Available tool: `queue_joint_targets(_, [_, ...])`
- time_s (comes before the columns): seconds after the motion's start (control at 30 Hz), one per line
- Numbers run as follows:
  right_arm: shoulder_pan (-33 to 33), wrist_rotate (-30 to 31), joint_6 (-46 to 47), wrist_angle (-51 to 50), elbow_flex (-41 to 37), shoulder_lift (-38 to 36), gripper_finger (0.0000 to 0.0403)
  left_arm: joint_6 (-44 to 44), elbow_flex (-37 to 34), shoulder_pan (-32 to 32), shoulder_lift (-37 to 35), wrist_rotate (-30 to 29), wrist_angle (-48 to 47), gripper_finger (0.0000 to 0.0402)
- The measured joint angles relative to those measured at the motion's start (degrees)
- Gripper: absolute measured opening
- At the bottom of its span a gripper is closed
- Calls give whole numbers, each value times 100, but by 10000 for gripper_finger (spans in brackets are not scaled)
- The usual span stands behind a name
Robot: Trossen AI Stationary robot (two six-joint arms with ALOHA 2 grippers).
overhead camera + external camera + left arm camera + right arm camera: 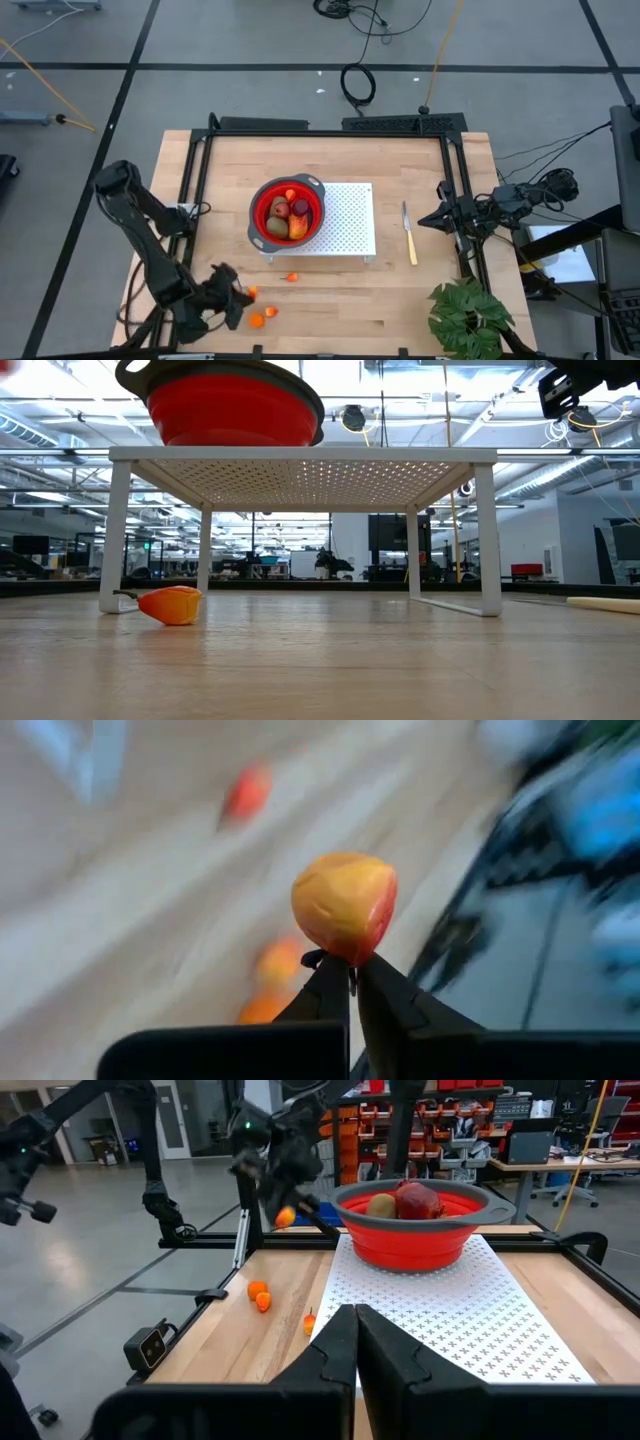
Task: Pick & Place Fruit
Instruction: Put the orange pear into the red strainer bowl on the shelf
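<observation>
The left gripper (pixel 243 296) is near the front-left edge of the table (pixel 330 300), its fingers pinching a small orange-yellow fruit piece (pixel 345 905); the left wrist view is blurred, so the exact kind is hard to tell. Two more orange bits (pixel 263 317) lie just beside it, another (pixel 292 277) in front of the white perforated stand (pixel 350 220). The red bowl (pixel 262 225) on the stand holds the other fruit (pixel 288 215), partly hidden by its rim. The right gripper (pixel 425 219) waits with fingers pressed together near the knife (pixel 408 234).

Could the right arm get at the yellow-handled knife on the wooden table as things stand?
Probably yes. The yellow-handled knife lies in the open on the wooden table, between the white perforated rack and the right gripper, with nothing on or over it. That gripper is shut and empty, so it would have to open first.
</observation>
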Motion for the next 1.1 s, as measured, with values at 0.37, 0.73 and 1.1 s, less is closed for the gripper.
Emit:
queue_joint_targets(0.37, [0, -2, 0, -1, 0, 0, 0, 701, 7, 6, -709, -2791, 1127, 2])
queue_joint_targets(0.73, [0, -2, -41, -3, 0, 0, 0, 742, 13, 323, -723, -3562, 2835, 1])
queue_joint_targets(1.1, [0, -2, -43, -3, 0, 0, 0, 736, 13, 681, -725, -3158, 4398, 3])
